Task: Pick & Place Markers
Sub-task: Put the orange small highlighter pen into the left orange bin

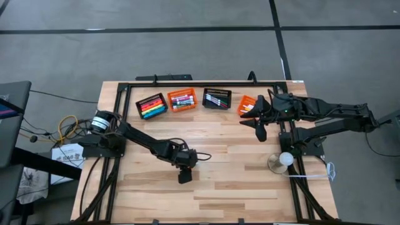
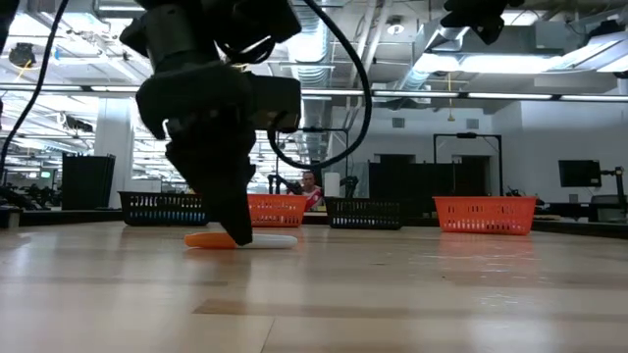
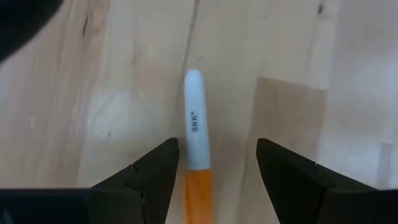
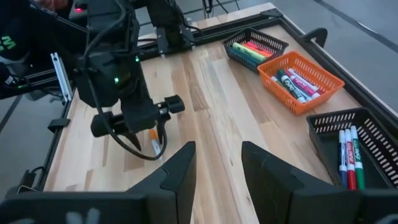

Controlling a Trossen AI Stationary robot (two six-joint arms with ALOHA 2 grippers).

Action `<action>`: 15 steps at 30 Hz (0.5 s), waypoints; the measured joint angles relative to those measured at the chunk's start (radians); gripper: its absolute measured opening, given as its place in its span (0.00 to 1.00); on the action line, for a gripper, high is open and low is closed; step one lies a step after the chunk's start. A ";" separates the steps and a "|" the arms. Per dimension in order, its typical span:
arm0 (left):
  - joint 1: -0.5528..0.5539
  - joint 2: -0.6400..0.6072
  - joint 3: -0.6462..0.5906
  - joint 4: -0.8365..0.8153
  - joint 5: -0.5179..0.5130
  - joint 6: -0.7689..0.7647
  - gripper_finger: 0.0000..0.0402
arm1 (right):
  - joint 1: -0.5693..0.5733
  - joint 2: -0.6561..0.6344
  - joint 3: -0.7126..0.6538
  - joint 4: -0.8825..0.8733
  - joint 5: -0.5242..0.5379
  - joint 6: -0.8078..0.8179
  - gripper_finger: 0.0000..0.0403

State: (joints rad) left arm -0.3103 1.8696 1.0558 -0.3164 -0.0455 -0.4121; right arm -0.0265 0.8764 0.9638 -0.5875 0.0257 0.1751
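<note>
Item: marker (image 3: 194,118), white barrel with orange cap, printed lettering on the barrel. It lies flat on the wooden table (image 1: 237,187), between the two fingers of the left gripper (image 3: 217,165) – closer to one finger (image 3: 158,168) than to the other, and not gripped by either.

Left gripper: lowered to the tabletop in the middle of the table, fingers spread wide on either side of the marker, tips at or just above the wood. In the low view the gripper (image 2: 235,230) stands in front of the marker (image 2: 245,240), whose orange end shows to one side and white end to the other.

Right gripper (image 1: 259,131): held above the table near the far right corner, beside an orange basket (image 1: 248,105). Its fingers (image 4: 180,171) stand partly apart with nothing between them.

Baskets: four in a row along the far edge, beyond both grippers – black (image 1: 151,105), orange (image 1: 181,99), black (image 1: 217,98), orange. The first three visibly hold more markers (image 1: 152,107); the fourth, partly hidden by the right arm, also shows markers.
</note>
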 joint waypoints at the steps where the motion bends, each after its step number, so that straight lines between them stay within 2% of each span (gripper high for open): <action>1: 0.000 0.008 0.005 -0.002 -0.004 -0.013 0.55 | 0.000 0.000 0.000 -0.002 0.000 0.000 0.29; 9: -0.001 0.023 0.007 -0.060 -0.025 -0.011 0.54 | 0.000 0.000 0.000 -0.004 0.000 0.000 0.29; 12: -0.001 0.024 0.006 -0.066 -0.033 -0.011 0.48 | 0.000 0.000 0.000 -0.004 0.000 0.000 0.29; 15: 0.001 0.025 0.005 -0.071 -0.044 -0.011 0.38 | 0.000 0.000 0.000 -0.004 0.000 0.000 0.29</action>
State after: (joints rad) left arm -0.3090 1.8942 1.0611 -0.3873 -0.0900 -0.4232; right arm -0.0265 0.8764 0.9638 -0.5911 0.0257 0.1749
